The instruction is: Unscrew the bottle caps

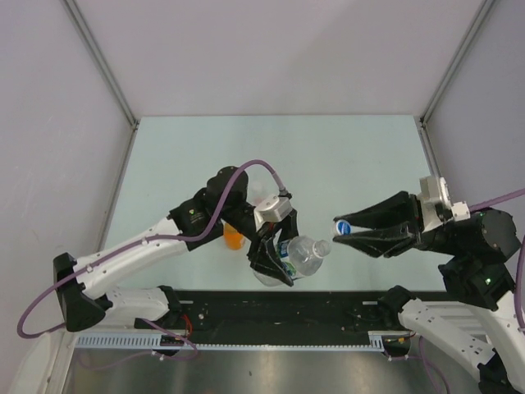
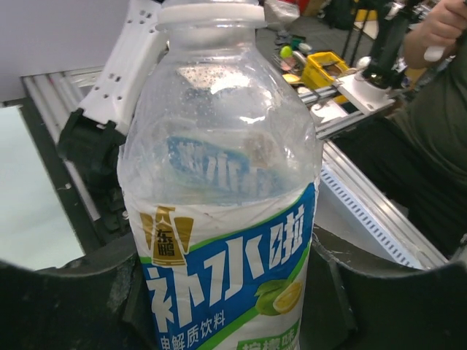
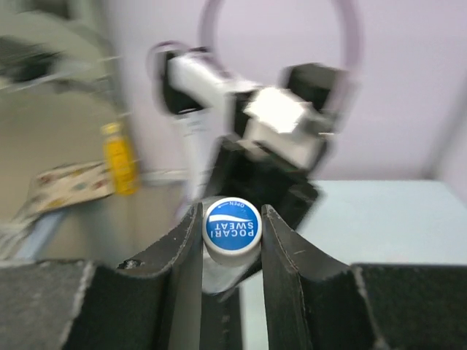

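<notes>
Blue cap (image 1: 344,227) is pinched in the right gripper (image 1: 338,230), apparently just off the clear bottle (image 1: 305,253) that the left gripper (image 1: 275,264) clamps at near centre, while the orange bottle (image 1: 234,238) looks not yet done.

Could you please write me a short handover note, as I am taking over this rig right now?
The left gripper is shut on the clear bottle with the blue-white label, neck pointing toward the right arm.
The right gripper is shut on the blue cap, off the neck and apart from it.
The orange bottle stands behind the left arm, top hidden. No third bottle is identifiable.
Done: blue cap unscrewed. Left: set both down, open the rest.
</notes>
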### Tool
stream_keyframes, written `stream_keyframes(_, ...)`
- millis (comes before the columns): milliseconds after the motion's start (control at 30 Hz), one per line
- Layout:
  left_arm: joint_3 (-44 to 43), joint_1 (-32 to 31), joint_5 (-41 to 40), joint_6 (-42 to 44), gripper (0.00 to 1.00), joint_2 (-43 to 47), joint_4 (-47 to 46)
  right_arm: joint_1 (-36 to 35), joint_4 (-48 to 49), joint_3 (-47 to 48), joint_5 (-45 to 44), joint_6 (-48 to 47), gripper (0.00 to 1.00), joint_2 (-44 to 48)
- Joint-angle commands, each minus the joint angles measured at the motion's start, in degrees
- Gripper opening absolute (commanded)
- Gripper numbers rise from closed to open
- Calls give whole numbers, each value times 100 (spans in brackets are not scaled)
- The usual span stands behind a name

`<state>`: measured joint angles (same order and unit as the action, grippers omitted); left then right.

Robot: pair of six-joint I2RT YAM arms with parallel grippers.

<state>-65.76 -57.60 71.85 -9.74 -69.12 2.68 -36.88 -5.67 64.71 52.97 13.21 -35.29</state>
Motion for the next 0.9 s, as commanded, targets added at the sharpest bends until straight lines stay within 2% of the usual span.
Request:
stream_keyframes(0,-394,179,-689,903,0,127,1215,23,-715,244,-3278,-617,0,136)
stream_keyframes(33,-385,275,-908,956,0,258,1296,23,-942,244,-3893,-679,0,32)
stream_keyframes(67,-368,311,-1084,956,0,355,1366,23,-1066,244,-5213,-680,0,-74)
stream_keyframes(133,-228,355,-1705,956,1,670,1420,23,-1365,218,-6399,-671,0,-441)
stream_keyframes(167,-175,364,-1919,956,2,785,1420,32,-1384,166,-7335,-645,0,-566)
stream_keyframes(233,-17,355,-2428,939,2,987,1297,32,-1183,-80,-8097,-584,0,-986)
stream_keyframes(267,10,355,-2900,895,2,1119,1288,32,-1069,-168,-8858,-531,0,-1137)
stream_keyframes(367,63,364,-3920,737,0,1269,1226,76,-287,-678,-9864,-486,0,-1619)
stream_keyframes(500,168,346,-4774,605,0,1488,1218,575,469,-1161,-10140,-118,0,-2306)
stream_keyframes(567,291,346,-5162,543,0,1629,1156,901,506,-1329,-9842,478,0,-2709)
stream_keyframes(600,344,346,-5608,491,0,1769,1121,1189,714,-1399,-9684,602,0,-2833)
stream_keyframes(700,423,346,-6225,367,0,1955,1208,1499,1024,-1601,-9367,902,0,-3455)
stream_keyframes(867,493,346,-6421,332,0,1990,1385,1825,1244,-1584,-9155,1288,0,-4520)
